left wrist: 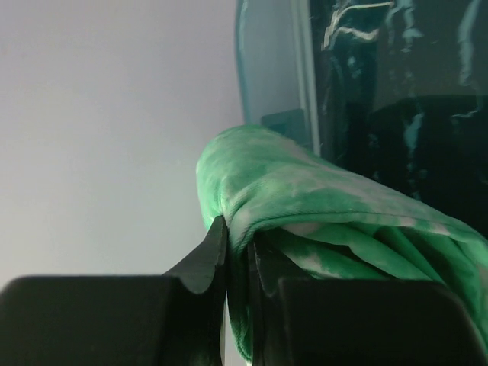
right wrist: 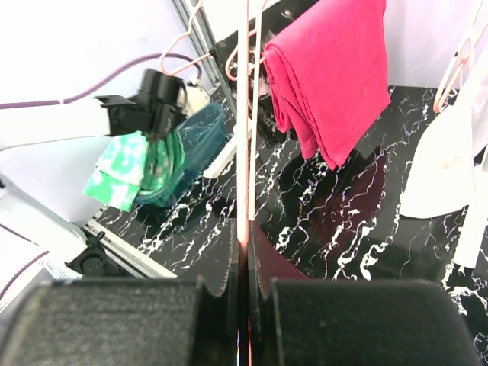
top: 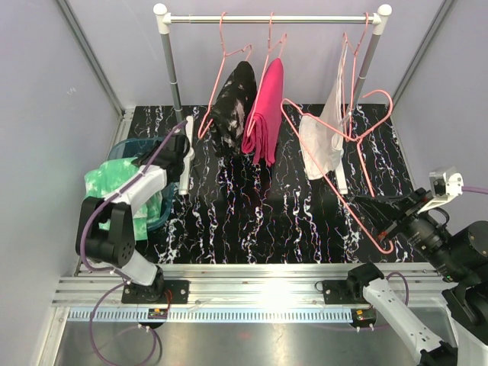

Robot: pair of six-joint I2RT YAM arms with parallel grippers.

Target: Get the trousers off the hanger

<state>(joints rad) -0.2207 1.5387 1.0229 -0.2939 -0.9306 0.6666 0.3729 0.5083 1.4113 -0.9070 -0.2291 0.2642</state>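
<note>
Pinched in my left jaws, shiny mint green trousers droop over the teal tub at left; my right jaws clamp a pink hanger; magenta trousers and speckled black trousers hang far, marbled table lying open nearer.

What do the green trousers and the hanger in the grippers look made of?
The green trousers: soft, thin cloth with a slight sheen, creasing where the left gripper pinches it. The hanger: thin pink wire, probably coated metal, rigid in the right gripper.
</note>
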